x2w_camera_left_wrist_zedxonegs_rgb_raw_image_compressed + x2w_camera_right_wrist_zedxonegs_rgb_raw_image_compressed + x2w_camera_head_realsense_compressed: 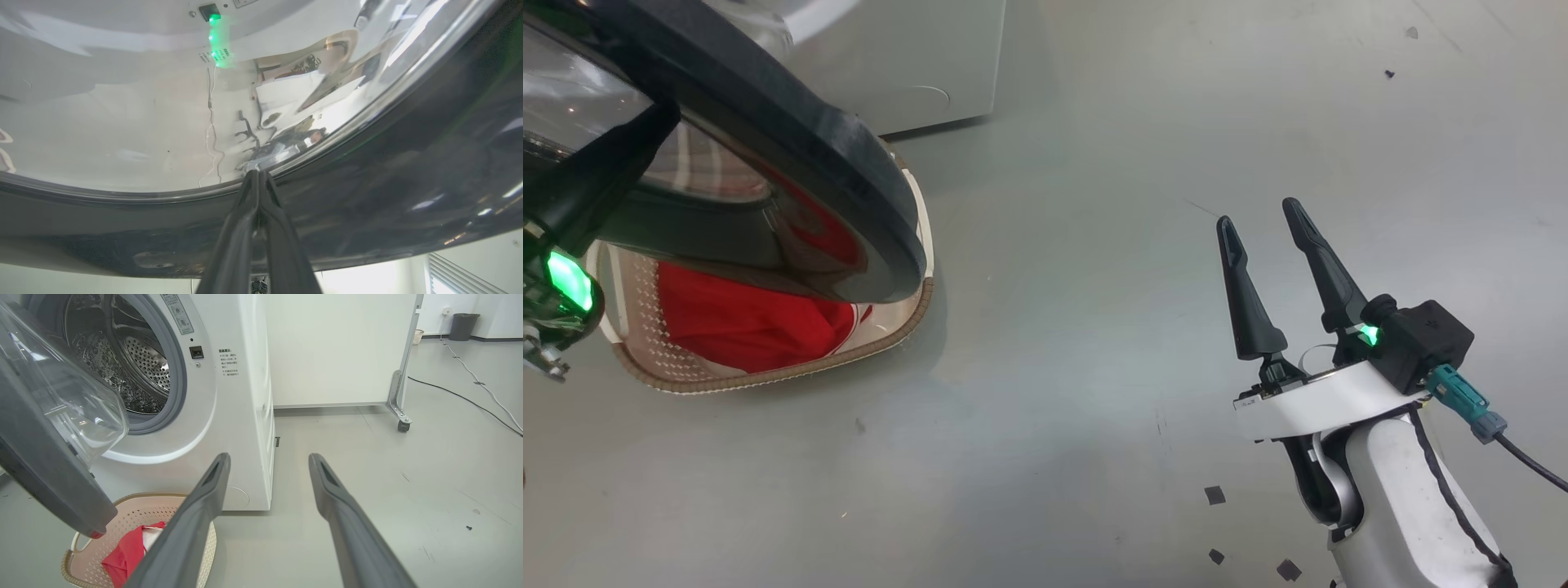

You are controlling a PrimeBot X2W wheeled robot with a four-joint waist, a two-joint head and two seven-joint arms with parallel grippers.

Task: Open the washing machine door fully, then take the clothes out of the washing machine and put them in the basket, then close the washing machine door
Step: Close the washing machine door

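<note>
On the washing machine (pixel 241 416), small print (pixel 229 362) is illegible.

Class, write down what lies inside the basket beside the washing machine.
The red clothes lie inside the basket. The open washing machine door overhangs it, hiding part of its inside.

The door (pixel 792 139) hides much of the basket (pixel 768 377) and part of the clothes (pixel 743 327); the printed text (pixel 229 362) on the washing machine (pixel 229 416) is too small to read.
</note>
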